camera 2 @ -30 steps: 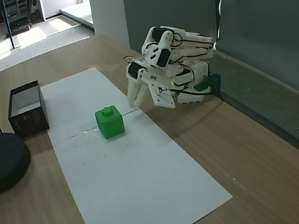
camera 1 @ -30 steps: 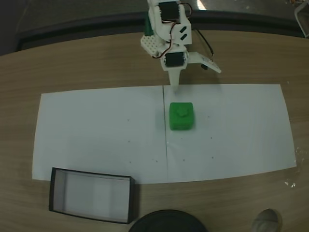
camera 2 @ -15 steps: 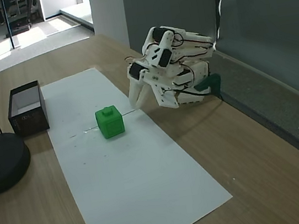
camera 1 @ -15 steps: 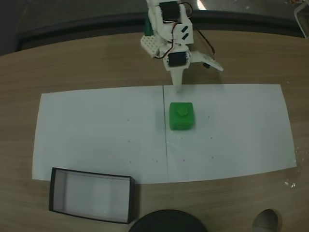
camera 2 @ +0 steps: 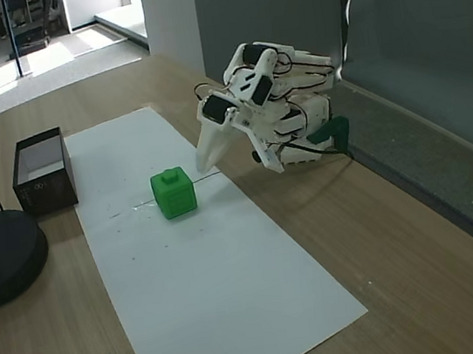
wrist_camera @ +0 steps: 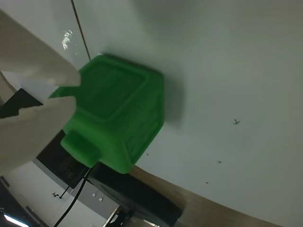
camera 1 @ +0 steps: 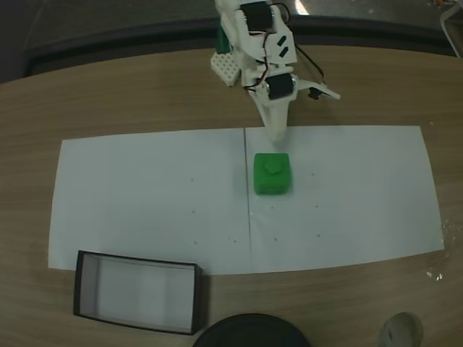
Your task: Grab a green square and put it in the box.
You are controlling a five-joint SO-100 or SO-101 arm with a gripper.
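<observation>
The claw [camera 1: 277, 134] hangs closed and empty just behind the green square [camera 1: 272, 173] mid-sheet on the paper [camera 1: 145, 195]; the box [camera 1: 137, 291] sits at the tabletop's [camera 1: 108, 94] near-left edge in that fixed view.

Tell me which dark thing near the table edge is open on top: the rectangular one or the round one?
The box, the rectangular one with thin black walls: its pale floor shows from above. The round black object beside it is a solid, closed base.

One fixed camera looks down, facing the claw [camera 1: 275, 135]. Another watches from its side, farther off. The wrist camera sits close behind it. All share the paper [camera 2: 204, 261].
</observation>
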